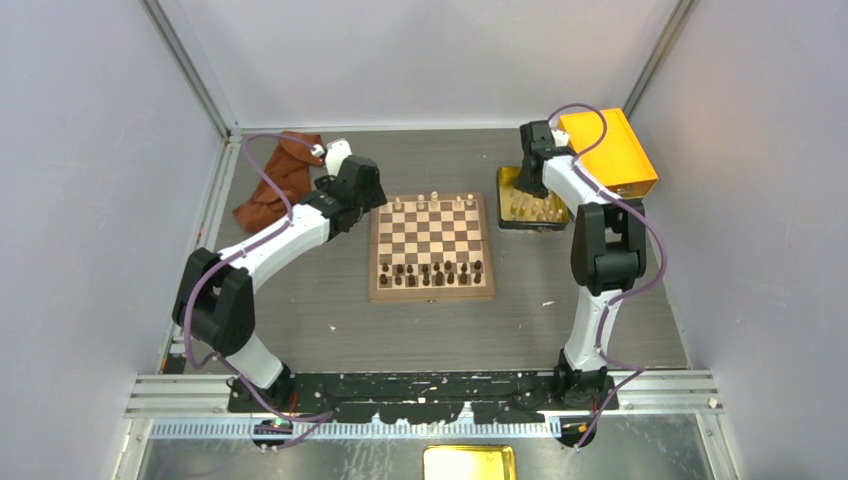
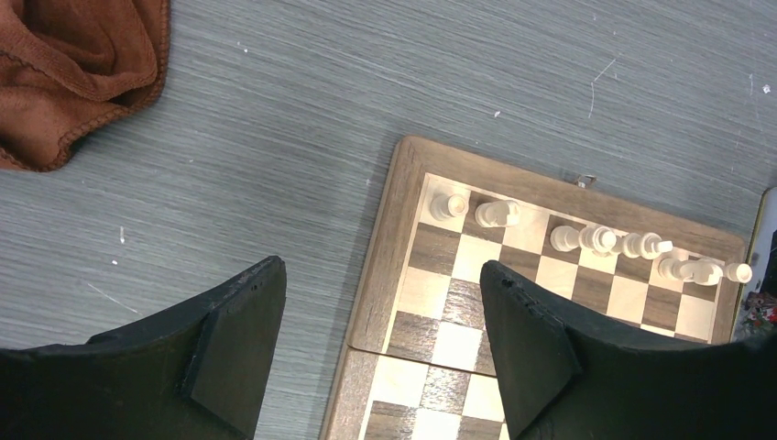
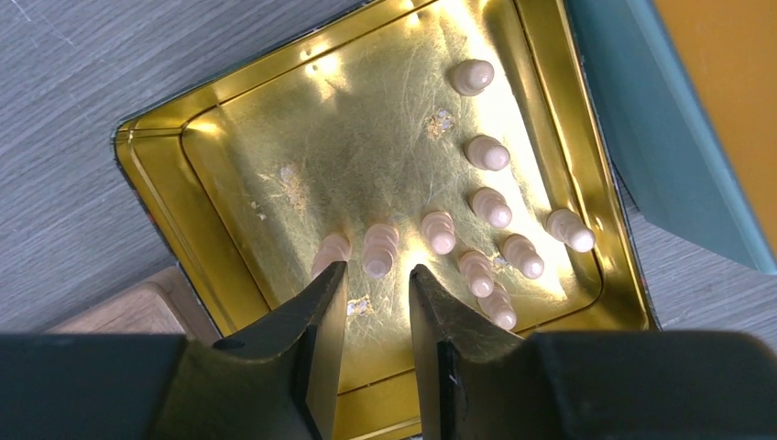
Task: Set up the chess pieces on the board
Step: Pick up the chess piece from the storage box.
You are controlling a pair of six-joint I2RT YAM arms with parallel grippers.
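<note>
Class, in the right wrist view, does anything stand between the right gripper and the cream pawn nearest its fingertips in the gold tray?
Nothing visible does. The right gripper is open over the gold tray, the nearest pawn just beyond its fingertips. Neighbouring pawns stand close on both sides, so clearance looks tight.

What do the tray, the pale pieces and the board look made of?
Tray: likely thin metal, glossy gold; mirror glare, fine scuffs.
Pale pieces: probably turned wood, smooth cream, soft sheen.
Board: wood, visible grain on the border, satin finish.
</note>
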